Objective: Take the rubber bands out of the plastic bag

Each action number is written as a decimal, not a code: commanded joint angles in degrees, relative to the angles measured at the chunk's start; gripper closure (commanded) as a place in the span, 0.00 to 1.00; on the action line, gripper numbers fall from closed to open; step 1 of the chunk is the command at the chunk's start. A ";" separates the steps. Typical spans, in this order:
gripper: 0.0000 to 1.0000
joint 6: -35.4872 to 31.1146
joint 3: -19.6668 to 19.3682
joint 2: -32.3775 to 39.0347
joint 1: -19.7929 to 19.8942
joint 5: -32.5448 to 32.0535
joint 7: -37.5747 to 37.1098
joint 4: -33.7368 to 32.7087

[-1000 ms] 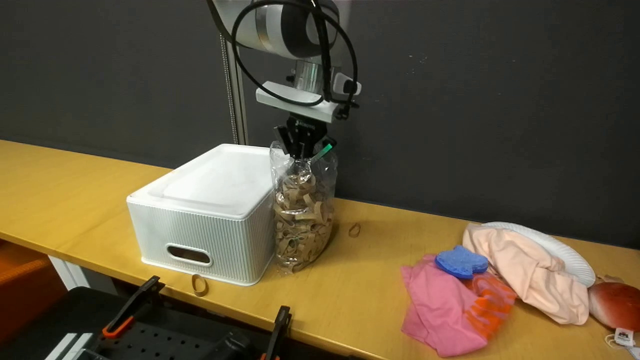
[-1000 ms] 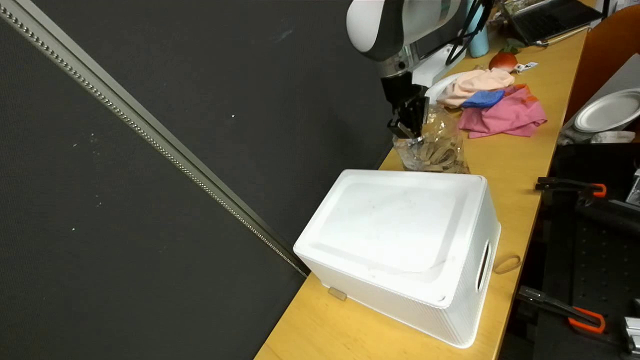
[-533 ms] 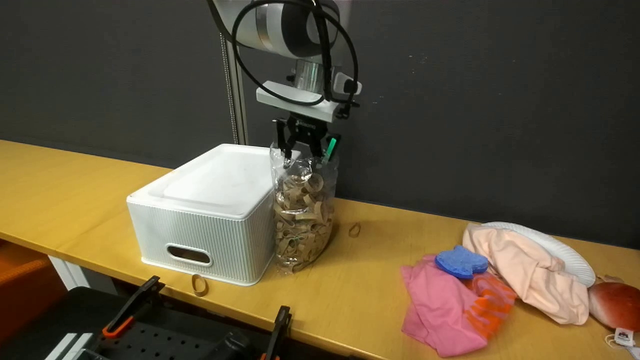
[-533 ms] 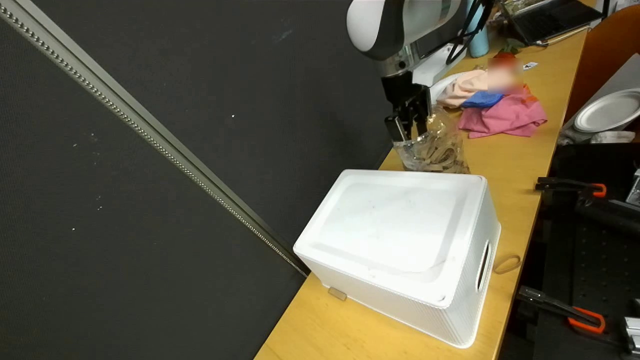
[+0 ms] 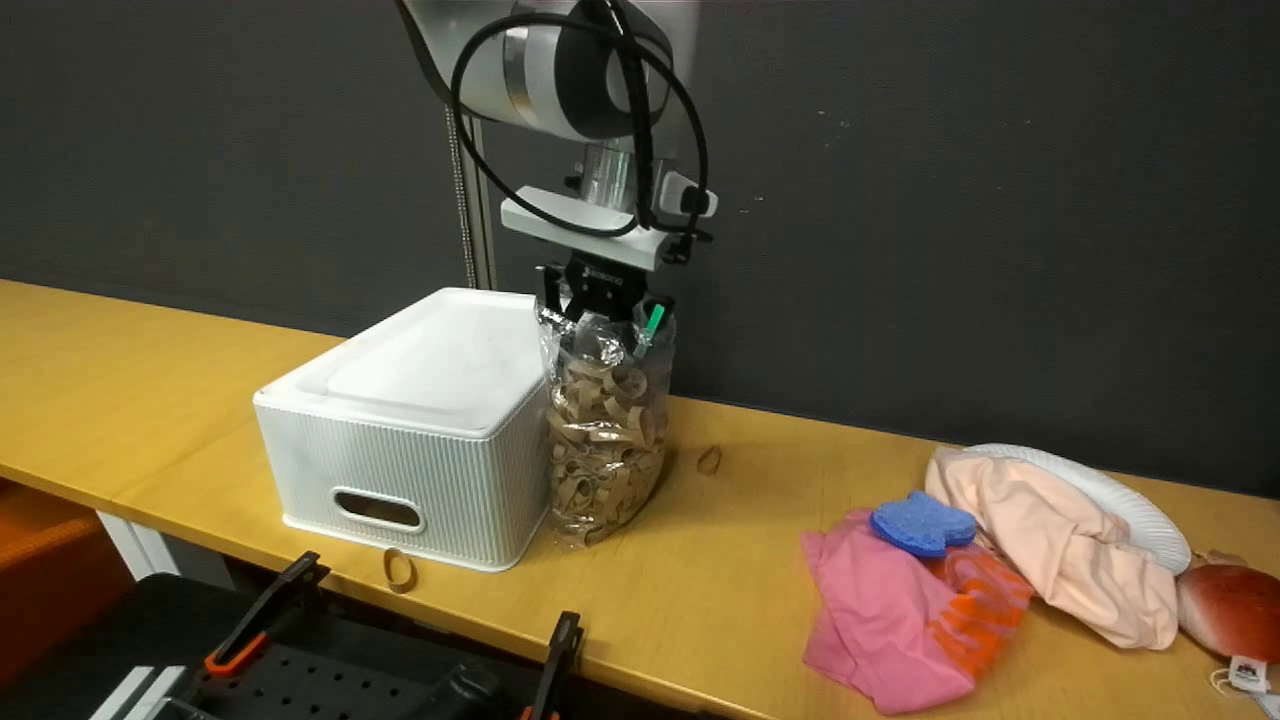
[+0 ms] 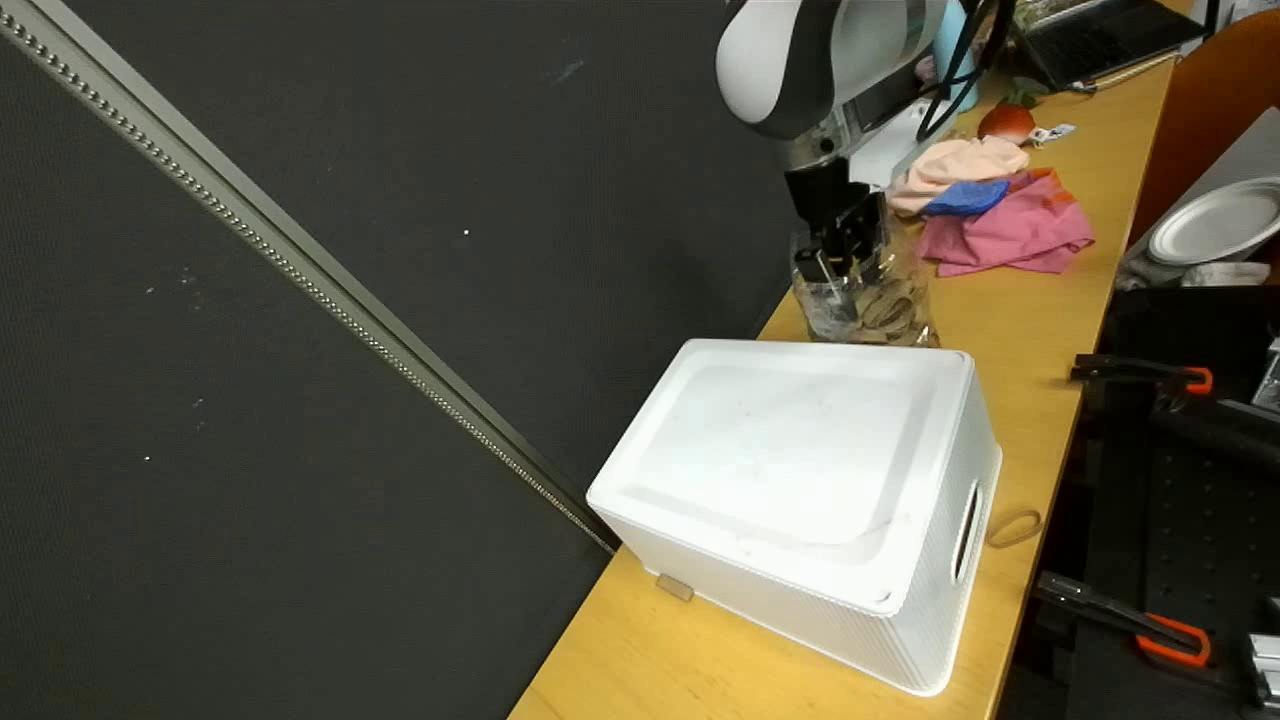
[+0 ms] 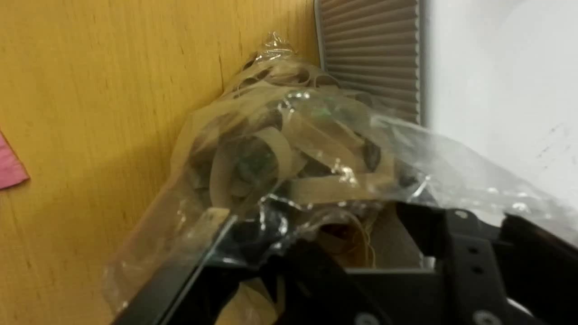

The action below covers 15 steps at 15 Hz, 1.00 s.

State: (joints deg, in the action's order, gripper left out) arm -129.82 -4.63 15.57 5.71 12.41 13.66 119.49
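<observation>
A clear plastic bag (image 5: pixel 655 385) full of tan rubber bands (image 5: pixel 605 450) stands upright on the table against the white box. The bag (image 6: pixel 828 312) and bands (image 6: pixel 890 310) also show in the other exterior view, partly hidden by the box. My gripper (image 5: pixel 606 333) points down at the bag's mouth, its fingers apart and partly inside the plastic. In the wrist view the gripper (image 7: pixel 334 223) is open, with the bag's rim (image 7: pixel 460 180) across its fingers. Rubber bands (image 7: pixel 311 140) lie below it. Plastic and glare hide the fingertips.
The white ribbed box (image 5: pixel 420 390) stands right beside the bag. Loose rubber bands lie on the table (image 5: pixel 709 460) and near its front edge (image 5: pixel 399 571). A pink cloth (image 5: pixel 890 620), blue sponge (image 5: pixel 922 524) and white plate (image 5: pixel 1120 500) lie farther along. A dark wall (image 5: pixel 900 200) stands behind.
One second ago the fingers were close together at the bag's mouth. They have spread apart, then the gripper has moved only slightly. The bag still stands in the same place.
</observation>
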 commanded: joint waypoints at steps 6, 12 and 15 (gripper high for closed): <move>0.28 -0.28 -1.22 -0.30 0.64 -8.40 -4.84 2.15; 0.21 -3.32 -1.01 1.24 -0.46 -12.48 -9.14 1.83; 0.34 -4.31 -1.61 2.12 -1.76 -16.16 -13.49 2.23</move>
State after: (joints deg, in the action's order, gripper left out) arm -132.58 -5.58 16.94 5.24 0.10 4.62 121.38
